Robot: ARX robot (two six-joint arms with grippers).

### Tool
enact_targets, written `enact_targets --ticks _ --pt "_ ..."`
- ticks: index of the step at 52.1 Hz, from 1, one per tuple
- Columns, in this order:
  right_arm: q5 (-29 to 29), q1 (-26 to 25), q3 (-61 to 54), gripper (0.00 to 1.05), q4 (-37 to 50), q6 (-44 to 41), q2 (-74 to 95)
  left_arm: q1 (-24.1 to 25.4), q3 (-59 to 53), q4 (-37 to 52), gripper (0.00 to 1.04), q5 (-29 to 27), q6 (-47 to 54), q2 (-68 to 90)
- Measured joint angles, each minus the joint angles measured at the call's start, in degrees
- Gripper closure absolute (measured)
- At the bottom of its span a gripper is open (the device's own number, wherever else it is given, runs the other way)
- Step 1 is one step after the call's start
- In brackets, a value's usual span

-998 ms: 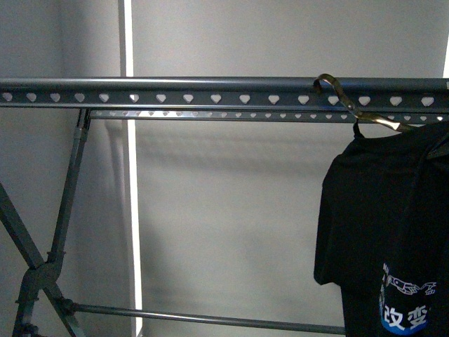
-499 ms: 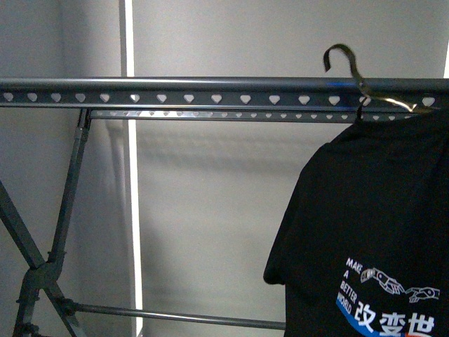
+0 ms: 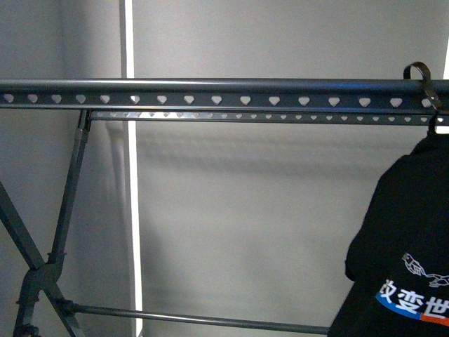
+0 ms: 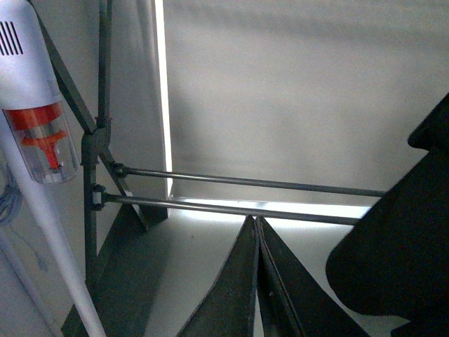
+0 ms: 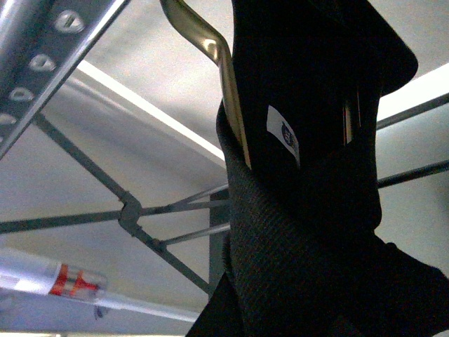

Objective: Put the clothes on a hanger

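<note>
Closest in the right wrist view, the black T-shirt's (image 5: 309,232) collar wraps the brass hanger (image 5: 210,49); the right tool itself is not visible. The left tool (image 4: 256,281) hangs low with its jaws pressed together on nothing. Farther out, in the front view, the shirt (image 3: 407,253) dangles at the far right, the hook (image 3: 421,74) arching over the rack's rail (image 3: 210,95). The hook may not be fully seated, so letting go early could drop the shirt.
</note>
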Motion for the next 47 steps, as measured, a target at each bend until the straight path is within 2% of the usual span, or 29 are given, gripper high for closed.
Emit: enact_targets --ticks 7,15,19,26,32,33,35,37,43,47 --pt "2.40 -1.40 -0.02 1.01 1.62 4.20 2.64 0.00 -0.02 -4.07 1.01 0.02 0.00 -4.20" --pt "3.06 -0.39 -2.73 1.01 3.93 4.20 2.58 0.00 -0.02 -8.15 1.01 0.02 0.00 -8.26" --pt "2.93 1.20 -5.79 0.89 5.97 2.54 1.75 0.00 -0.02 -9.64 1.01 0.00 0.00 -9.77" --pt "3.65 7.17 -16.50 0.60 11.87 -4.13 -3.96 0.00 -0.02 -12.28 1.01 0.02 0.00 -12.39" --pt "5.77 12.02 -26.16 0.39 17.84 -8.48 -11.21 0.00 -0.02 -13.99 1.01 0.00 0.00 -14.10" --pt "6.51 13.27 -28.94 0.33 19.21 -9.73 -13.44 0.00 -0.02 -14.38 1.01 0.00 0.00 -14.45" --pt "7.08 14.12 -30.95 0.29 20.11 -10.62 -15.04 0.00 0.00 -15.17 1.01 0.00 0.00 -15.19" --pt "8.96 15.63 -34.53 0.21 22.08 -12.26 -17.84 0.00 0.00 -19.50 1.01 0.02 0.00 -18.25" --pt "14.75 17.25 -42.29 0.05 27.52 -16.46 -23.85 0.00 0.00 -24.30 1.01 0.04 0.02 -23.87" --pt "18.82 17.66 -47.08 0.08 31.80 -19.34 -27.71 0.00 0.00 -24.55 1.01 0.00 0.02 -24.20"
